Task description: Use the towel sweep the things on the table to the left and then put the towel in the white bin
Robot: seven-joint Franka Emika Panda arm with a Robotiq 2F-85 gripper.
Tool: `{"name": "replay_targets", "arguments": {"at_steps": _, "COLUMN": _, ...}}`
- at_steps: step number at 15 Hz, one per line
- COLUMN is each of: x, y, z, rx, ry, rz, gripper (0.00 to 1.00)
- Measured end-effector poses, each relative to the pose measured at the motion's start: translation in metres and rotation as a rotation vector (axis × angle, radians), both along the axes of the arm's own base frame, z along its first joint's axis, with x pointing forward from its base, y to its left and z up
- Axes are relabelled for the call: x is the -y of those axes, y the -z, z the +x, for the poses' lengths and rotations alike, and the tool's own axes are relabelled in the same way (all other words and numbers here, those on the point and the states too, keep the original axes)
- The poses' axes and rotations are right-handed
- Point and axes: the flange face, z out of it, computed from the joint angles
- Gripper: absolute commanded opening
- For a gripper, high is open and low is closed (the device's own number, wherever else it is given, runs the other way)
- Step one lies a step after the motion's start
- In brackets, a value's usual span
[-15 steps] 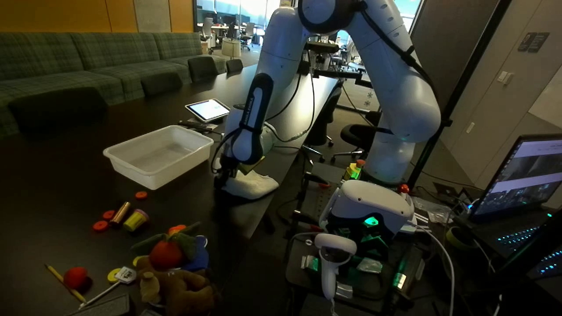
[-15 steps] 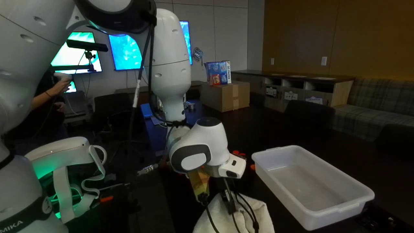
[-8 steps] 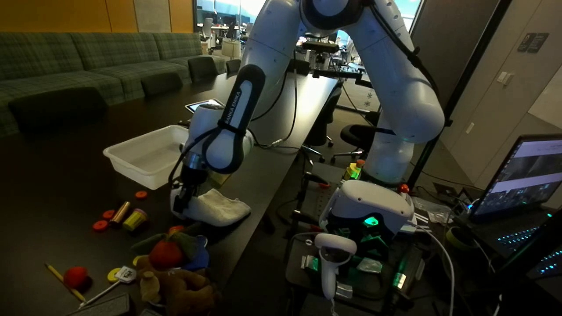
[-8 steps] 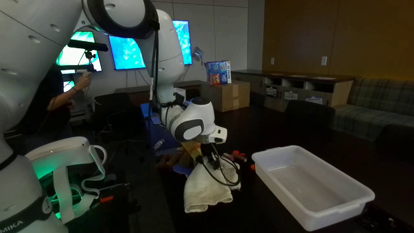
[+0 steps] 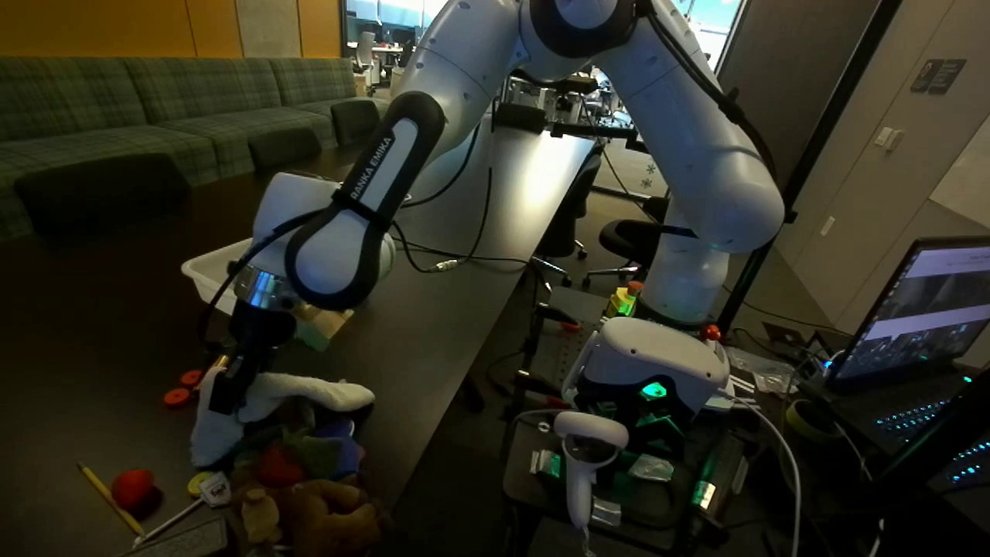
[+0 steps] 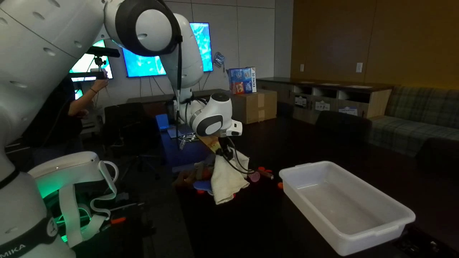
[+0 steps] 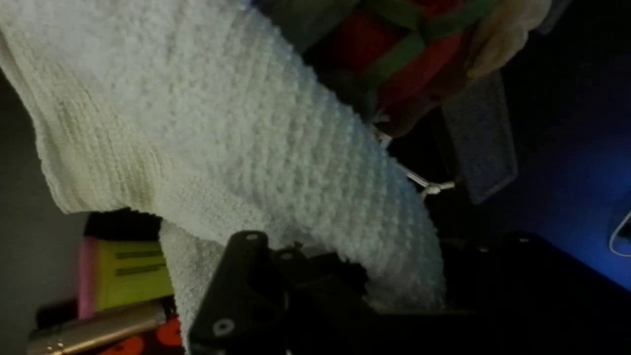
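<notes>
Cream-white terry towel hangs low over the bench, against or just beside the red plush fruit; contact hidden. The jaws are clamped on a pinched fold of it, no spare gap visible. Judged step: leftward sweep.

Failure modes, judged:
- This fruit, the brown plush animal and a blue piece lie near the robot-side long edge. A stroke slanting outward could push them off it.
- Cloth is limp, held at one fold; the hem may ride over flat pieces such as the yellow disc and leave them behind.
- Copper-coloured cylinder and red ball may roll past the towel's side; both sit farther in from that edge.
- A snag on the plush animal could drag the fold out of the jaws.

Containers: white plastic bin stands upright, well in from the robot-side edge; nothing shows inside it. Towel is apart from it, so the drop remains to do; a trailing end might then hang over the rim. Yellow pink-rimmed tub is just beside the towel in the wrist view; contents, if any, hidden.
</notes>
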Motion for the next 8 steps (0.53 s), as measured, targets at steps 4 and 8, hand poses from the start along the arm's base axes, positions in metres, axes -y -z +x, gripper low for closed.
{"name": "replay_targets", "arguments": {"at_steps": 4, "x": -0.019, "y": -0.025, "z": 0.019, "rx": 0.047, "ry": -0.03, "rz": 0.033, "gripper": 0.01}}
{"name": "replay_targets", "arguments": {"at_steps": 8, "x": -0.019, "y": -0.06, "z": 0.046, "rx": 0.125, "ry": -0.008, "rz": 0.056, "gripper": 0.01}}
